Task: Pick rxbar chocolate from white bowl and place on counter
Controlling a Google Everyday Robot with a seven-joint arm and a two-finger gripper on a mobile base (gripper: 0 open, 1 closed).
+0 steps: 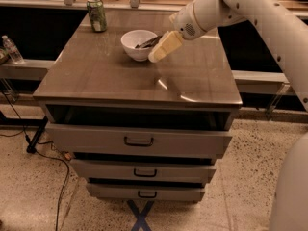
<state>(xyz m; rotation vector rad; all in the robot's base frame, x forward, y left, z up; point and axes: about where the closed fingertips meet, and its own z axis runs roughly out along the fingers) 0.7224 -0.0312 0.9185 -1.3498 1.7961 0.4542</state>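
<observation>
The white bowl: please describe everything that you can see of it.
The white bowl is small, round, glossy and plain, narrowing to its base. It stands upright on the counter, toward the back. A dark rxbar chocolate lies inside, its end at the rim. The gripper hangs close beside that rim.

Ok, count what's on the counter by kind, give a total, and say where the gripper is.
bowl: 1, white
bar: 1, dark, lying in the bowl
can: 1, green, at the far left corner
Total: 3
The gripper hangs just right of the bowl's rim, over the counter.
</observation>
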